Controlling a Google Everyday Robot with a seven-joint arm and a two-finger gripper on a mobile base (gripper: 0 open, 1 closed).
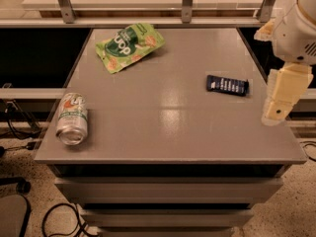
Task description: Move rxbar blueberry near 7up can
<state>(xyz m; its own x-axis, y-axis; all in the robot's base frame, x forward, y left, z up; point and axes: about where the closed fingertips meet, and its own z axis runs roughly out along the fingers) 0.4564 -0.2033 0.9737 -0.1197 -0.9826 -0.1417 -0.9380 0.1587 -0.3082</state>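
Note:
The rxbar blueberry [227,85], a flat dark navy bar with white lettering, lies on the right side of the grey table [168,132]. The 7up can [72,118], silver with green and red marks, lies on its side near the table's front left edge. My gripper [279,105] hangs at the right edge of the view, beside the table's right edge and just right of and nearer than the bar. It holds nothing that shows.
A green crinkly chip bag [129,45] lies at the back left of the table. A metal rail with posts [186,4] runs behind the table. Drawers sit below the tabletop. Cables and a chair base are on the floor at left.

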